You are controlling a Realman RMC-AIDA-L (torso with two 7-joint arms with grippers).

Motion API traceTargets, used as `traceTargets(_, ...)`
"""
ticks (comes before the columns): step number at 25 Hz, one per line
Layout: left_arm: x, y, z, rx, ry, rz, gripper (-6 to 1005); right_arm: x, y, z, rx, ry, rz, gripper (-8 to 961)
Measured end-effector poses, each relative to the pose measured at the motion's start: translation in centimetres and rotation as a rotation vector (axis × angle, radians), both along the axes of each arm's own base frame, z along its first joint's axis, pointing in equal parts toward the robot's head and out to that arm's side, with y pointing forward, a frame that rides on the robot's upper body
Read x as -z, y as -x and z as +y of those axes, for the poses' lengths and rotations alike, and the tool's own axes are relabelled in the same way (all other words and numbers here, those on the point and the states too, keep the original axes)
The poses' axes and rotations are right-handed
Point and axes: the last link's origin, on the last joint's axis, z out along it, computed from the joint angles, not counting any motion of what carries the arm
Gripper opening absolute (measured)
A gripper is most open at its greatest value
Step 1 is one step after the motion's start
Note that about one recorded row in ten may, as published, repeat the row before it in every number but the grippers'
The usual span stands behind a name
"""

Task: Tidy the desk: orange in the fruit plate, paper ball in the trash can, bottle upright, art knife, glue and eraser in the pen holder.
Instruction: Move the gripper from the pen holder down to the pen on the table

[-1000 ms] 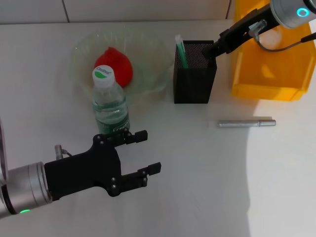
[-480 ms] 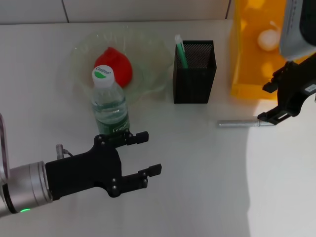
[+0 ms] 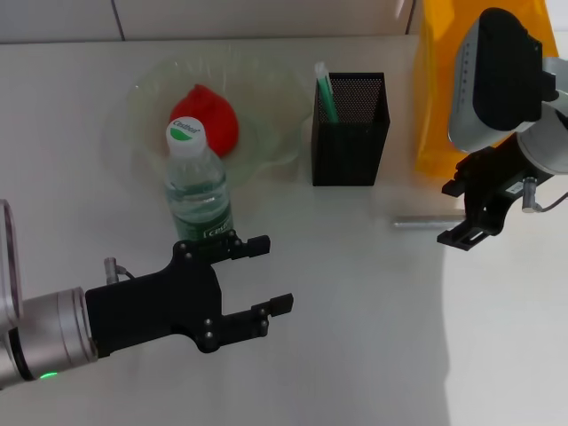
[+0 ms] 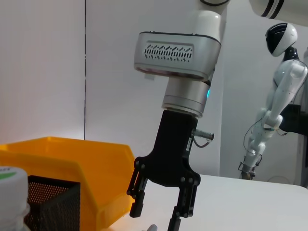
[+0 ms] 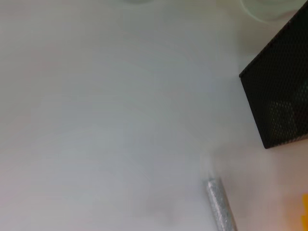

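Note:
The orange (image 3: 206, 115) lies in the fruit plate (image 3: 275, 98). In front of the plate the bottle (image 3: 197, 186) stands upright. My left gripper (image 3: 271, 273) hangs open and empty just in front of the bottle. The pen holder (image 3: 348, 133) holds the glue (image 3: 326, 91), a slim green-and-white tube. The silver art knife (image 3: 424, 224) lies on the desk in front of the holder and also shows in the right wrist view (image 5: 220, 204). My right gripper (image 3: 446, 214) stands open over the knife's right end, fingers either side (image 4: 155, 219). The eraser and paper ball are out of view.
The trash can (image 3: 439, 98) stands at the back right, partly behind my right arm, right beside the pen holder (image 5: 281, 101). Another white robot (image 4: 274, 96) stands far off beyond the desk. Bare white desk lies between the two grippers.
My right arm has swung from over the pen holder, forward and down to the art knife. The left arm, bottle and orange have stayed put.

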Motion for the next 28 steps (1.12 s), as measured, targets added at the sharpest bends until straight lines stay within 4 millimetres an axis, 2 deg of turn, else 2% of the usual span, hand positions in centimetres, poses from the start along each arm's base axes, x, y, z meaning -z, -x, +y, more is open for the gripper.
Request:
traceTargets(6, 0.1, 0.1, -0.1, -0.007, 0.0, 0.0, 699, 1.2, -0.6, 0.7, 0.003, 0.015, 0.003, 692)
traceTargets(17, 0.3, 0.1, 0.0, -0.014, -0.003, 0.003, 699, 1.9, -0.8, 1.2, 0.003, 0.019, 0.004, 593)
traceTargets(25, 0.4, 0.0, 0.0, -0.014, -0.003, 0.002, 699, 2.3, -1.0, 1.5, 0.001, 0.016, 0.004, 454)
traceTargets(28, 0.5, -0.1, 0.0, -0.014, -0.003, 0.001, 699, 2.6, -1.1, 1.7, 0.002, 0.018, 0.002, 456)
